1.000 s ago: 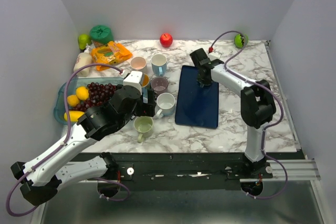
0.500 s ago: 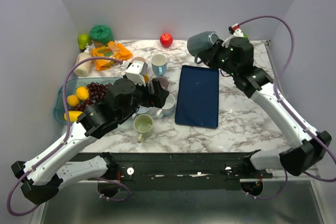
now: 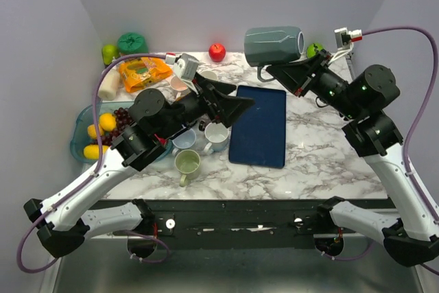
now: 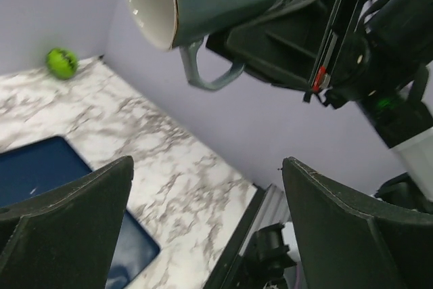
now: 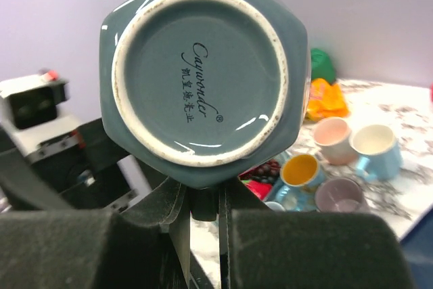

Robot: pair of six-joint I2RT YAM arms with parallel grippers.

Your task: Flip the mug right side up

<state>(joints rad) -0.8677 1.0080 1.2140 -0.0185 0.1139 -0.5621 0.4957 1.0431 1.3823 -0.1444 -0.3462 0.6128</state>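
Mug [image 3: 274, 44], one only, grey-blue and six-sided, hangs in the air above the back of the marble table [image 3: 322, 149]. It lies on its side, mouth toward the left arm and handle underneath. We see the right gripper [image 3: 273, 71] pinched narrow on that handle. The left gripper [image 3: 231, 101] is raised over the cups, fingers spread wide and empty, aimed at the mug but apart from it. Below lies one dark blue mat [image 3: 259, 128]. Left of it, from overhead, we count five cups: a green cup [image 3: 186, 162], a white cup [image 3: 217, 135], a pale blue cup [image 3: 184, 141], a pink cup [image 3: 180, 84] and a blue-and-white cup [image 3: 208, 74]. The left arm covers part of that cluster. One red apple [image 3: 217, 51] sits at the back edge, and one fruit tray [image 3: 74, 141] at the far left.
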